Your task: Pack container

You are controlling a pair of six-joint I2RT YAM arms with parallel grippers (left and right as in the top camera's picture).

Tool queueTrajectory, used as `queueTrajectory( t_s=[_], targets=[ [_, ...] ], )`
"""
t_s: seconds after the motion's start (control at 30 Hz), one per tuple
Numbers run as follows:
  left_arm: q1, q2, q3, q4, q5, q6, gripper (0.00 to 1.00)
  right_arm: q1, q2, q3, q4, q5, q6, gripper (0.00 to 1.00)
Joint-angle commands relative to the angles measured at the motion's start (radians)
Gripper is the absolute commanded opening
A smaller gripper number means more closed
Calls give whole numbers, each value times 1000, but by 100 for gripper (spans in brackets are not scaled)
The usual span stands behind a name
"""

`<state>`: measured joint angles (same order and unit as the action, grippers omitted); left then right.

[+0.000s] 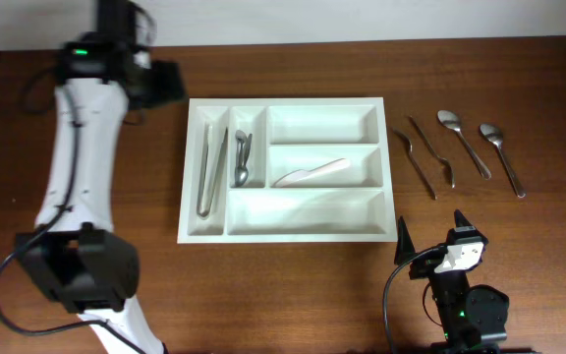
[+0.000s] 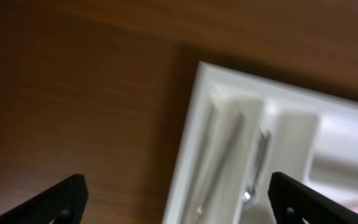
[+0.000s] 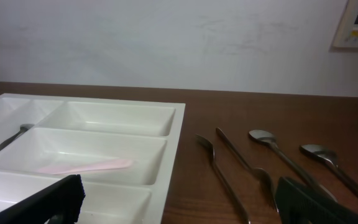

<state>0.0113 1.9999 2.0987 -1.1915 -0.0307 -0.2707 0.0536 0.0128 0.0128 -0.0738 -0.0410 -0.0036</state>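
Observation:
The white five-compartment container (image 1: 287, 228) sits mid-table. Its left narrow slot holds two metal knives (image 1: 210, 169), the second narrow slot small metal utensils (image 1: 242, 159), and the middle wide slot a pale pink utensil (image 1: 308, 174). To its right lie a fork (image 1: 419, 163), a second utensil (image 1: 434, 151) and two spoons (image 1: 463, 143) (image 1: 502, 158). My left gripper (image 2: 179, 202) is open and empty above the container's far left corner (image 2: 194, 130). My right gripper (image 3: 179, 202) is open and empty at the near edge, facing the container (image 3: 173, 146) and the fork (image 3: 219, 174).
The white left arm (image 1: 77, 157) stretches along the table's left side from its base (image 1: 77, 270) at the near left. The right arm's base (image 1: 460, 295) sits at the near right. A pale wall (image 3: 179, 43) stands behind the table.

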Motion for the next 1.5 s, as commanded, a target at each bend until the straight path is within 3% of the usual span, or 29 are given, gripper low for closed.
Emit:
queueTrajectory(
  t_s=[0.0, 0.27, 0.5, 0.63, 0.8, 1.03, 1.23, 1.47],
  targets=[
    [80, -1, 45, -11, -17, -55, 100, -5, -9, -7, -1, 12, 1, 99],
    [133, -1, 45, -52, 12, -55, 99, -5, -9, 14, 117, 48, -6, 99],
    [133, -1, 45, -51, 12, -55, 99, -5, 90, 229, 111, 212, -134, 99],
    [133, -1, 45, -51, 12, -55, 99, -10, 294, 428, 71, 259, -219, 99],
    [133, -1, 45, -51, 12, -55, 99, -76, 704, 794, -182, 217, -229, 99],
    [133, -1, 45, -51, 12, -55, 99, -234, 1266, 1240, -613, -125, -228, 99],
    [133, -1, 45, -51, 12, -55, 99, -292, 1553, 1363, -703, -264, -225, 99],
    [133, -1, 45, -51, 12, -55, 99, -289, 1666, 1363, -754, -269, -229, 99]
  ],
)
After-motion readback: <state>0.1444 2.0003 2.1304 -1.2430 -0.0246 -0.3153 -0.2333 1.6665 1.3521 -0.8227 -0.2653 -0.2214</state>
